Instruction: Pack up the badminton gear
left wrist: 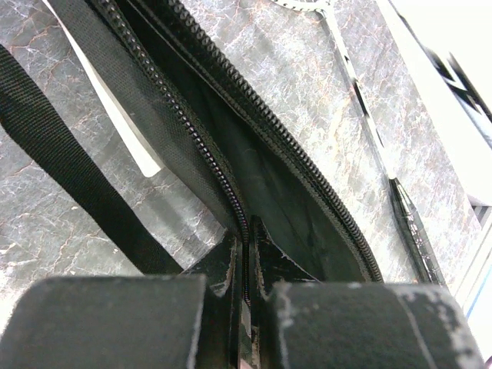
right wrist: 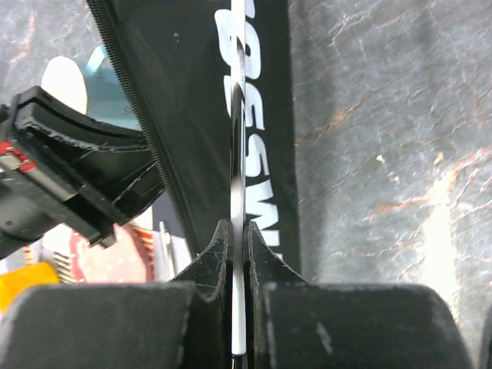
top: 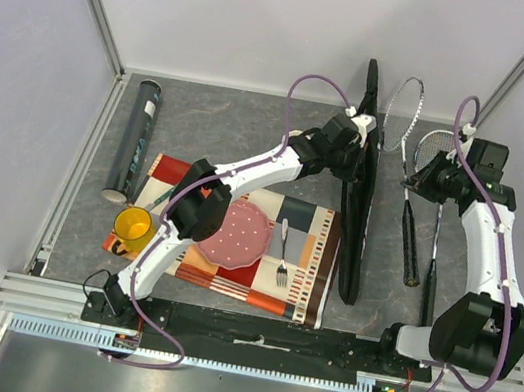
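— Racket bag [top: 354, 243]: where is it?
— Lengthwise on the grey counter [top: 253, 129], just right of the patterned mat [top: 309, 265], its zip parted.
— And the two rackets [top: 411, 248]?
— Just right of the bag, heads toward the back wall. The dark tube [top: 136, 138] lies well apart, far left.
— The left hand [left wrist: 244, 250]?
— Pressed together on the bag's zip edge.
— The right hand [right wrist: 237, 238]?
— Pinching one racket's thin shaft [right wrist: 238, 115].

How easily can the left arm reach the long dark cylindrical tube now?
Probably not yet: its hand is shut on the long black racket bag's zipper edge, though the tube lies unobstructed.
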`<state>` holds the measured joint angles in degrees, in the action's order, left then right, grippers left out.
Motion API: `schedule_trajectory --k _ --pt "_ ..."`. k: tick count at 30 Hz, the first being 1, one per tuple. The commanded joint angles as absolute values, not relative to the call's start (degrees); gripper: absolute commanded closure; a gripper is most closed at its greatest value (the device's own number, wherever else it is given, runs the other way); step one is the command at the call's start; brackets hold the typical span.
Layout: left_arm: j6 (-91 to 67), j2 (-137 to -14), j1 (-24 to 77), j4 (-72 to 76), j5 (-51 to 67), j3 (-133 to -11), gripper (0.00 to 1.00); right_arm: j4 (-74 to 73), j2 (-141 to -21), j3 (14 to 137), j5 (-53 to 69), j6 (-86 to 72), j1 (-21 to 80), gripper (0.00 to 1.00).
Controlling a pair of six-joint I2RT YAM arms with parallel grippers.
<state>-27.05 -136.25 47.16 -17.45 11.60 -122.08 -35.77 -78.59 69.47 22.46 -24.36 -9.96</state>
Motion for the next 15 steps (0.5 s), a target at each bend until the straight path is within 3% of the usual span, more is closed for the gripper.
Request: schedule_trajectory --k 1,15 --pt "-25.1 -133.9 46.8 -15.4 13.1 -124.5 0.98 -43.2 -75.2 75.8 24.7 -29.9 -10.4 1.00" --pt "-20.7 -134.7 46.1 -13.6 13.9 -125.2 0.98 -66.3 -71.2 90.2 30.9 -26.6 -10.3 1.00"
